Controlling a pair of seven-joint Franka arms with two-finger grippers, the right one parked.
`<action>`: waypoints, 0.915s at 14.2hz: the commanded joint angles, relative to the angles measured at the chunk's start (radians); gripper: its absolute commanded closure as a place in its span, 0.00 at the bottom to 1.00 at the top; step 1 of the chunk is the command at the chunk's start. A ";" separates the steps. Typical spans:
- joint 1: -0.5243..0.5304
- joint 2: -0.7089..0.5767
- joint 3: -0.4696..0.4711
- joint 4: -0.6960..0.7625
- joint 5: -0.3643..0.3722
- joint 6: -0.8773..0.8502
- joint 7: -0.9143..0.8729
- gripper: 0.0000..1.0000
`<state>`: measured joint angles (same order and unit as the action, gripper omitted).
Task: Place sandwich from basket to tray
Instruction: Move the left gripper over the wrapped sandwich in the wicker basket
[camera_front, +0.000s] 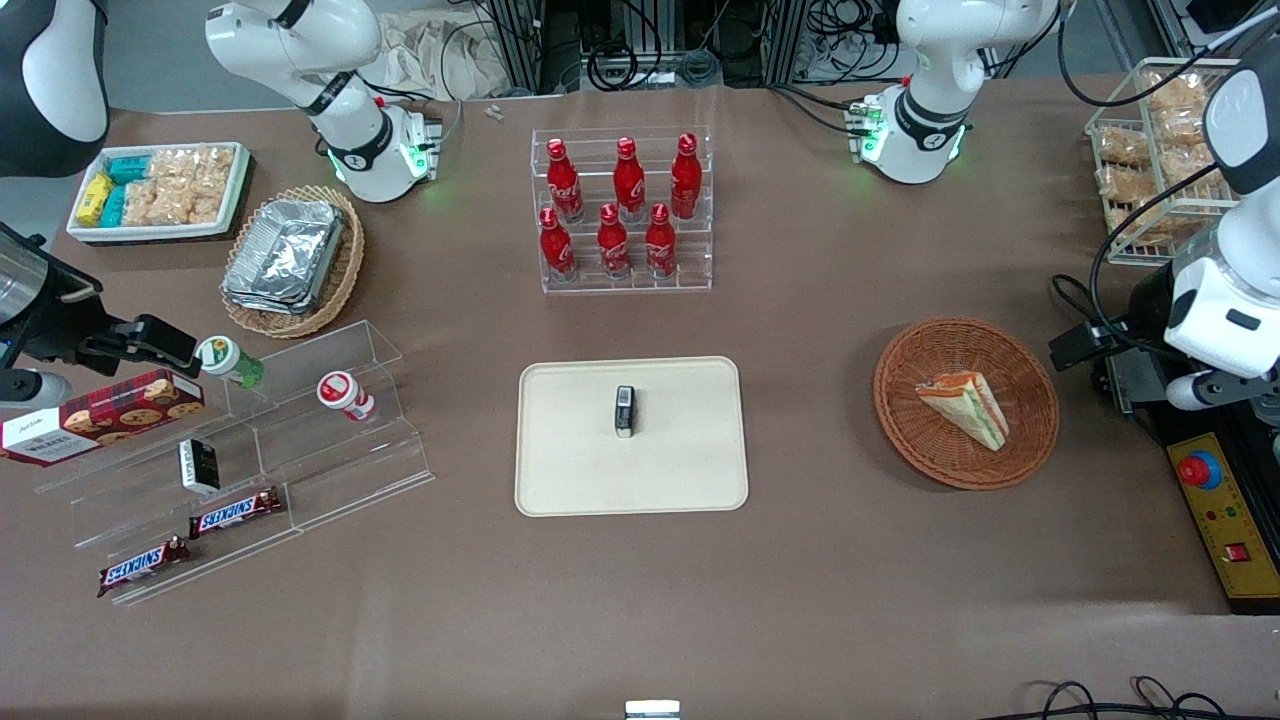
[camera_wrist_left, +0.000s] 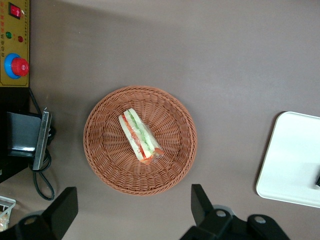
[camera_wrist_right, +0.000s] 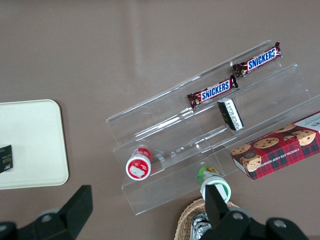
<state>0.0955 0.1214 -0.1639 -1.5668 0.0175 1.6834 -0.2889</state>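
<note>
The sandwich (camera_front: 966, 403), a wrapped wedge with orange, red and green layers, lies in the round reddish-brown basket (camera_front: 910, 420). Both show in the left wrist view, the sandwich (camera_wrist_left: 139, 136) lying in the middle of the basket (camera_wrist_left: 107, 165). The beige tray (camera_front: 570, 470) lies on the table toward the parked arm's end from the basket, and its corner shows in the left wrist view (camera_wrist_left: 292, 165). My left gripper (camera_front: 1068, 350) hangs above the table beside the basket, toward the working arm's end. In the left wrist view the gripper (camera_wrist_left: 132, 210) is open and empty, short of the basket rim.
A small black pack (camera_front: 624, 411) lies on the tray. A rack of red bottles (camera_front: 622, 210) stands farther from the front camera than the tray. A yellow control box with a red button (camera_front: 1222, 520) and a black block (camera_wrist_left: 22, 140) lie beside the basket at the working arm's end.
</note>
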 joint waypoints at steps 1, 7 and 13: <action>0.004 0.015 -0.002 0.037 0.002 -0.011 -0.007 0.00; 0.019 0.044 0.001 -0.025 -0.013 0.013 -0.170 0.01; 0.018 -0.039 0.001 -0.382 0.002 0.324 -0.586 0.01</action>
<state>0.1101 0.1613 -0.1602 -1.7995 0.0173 1.9139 -0.7677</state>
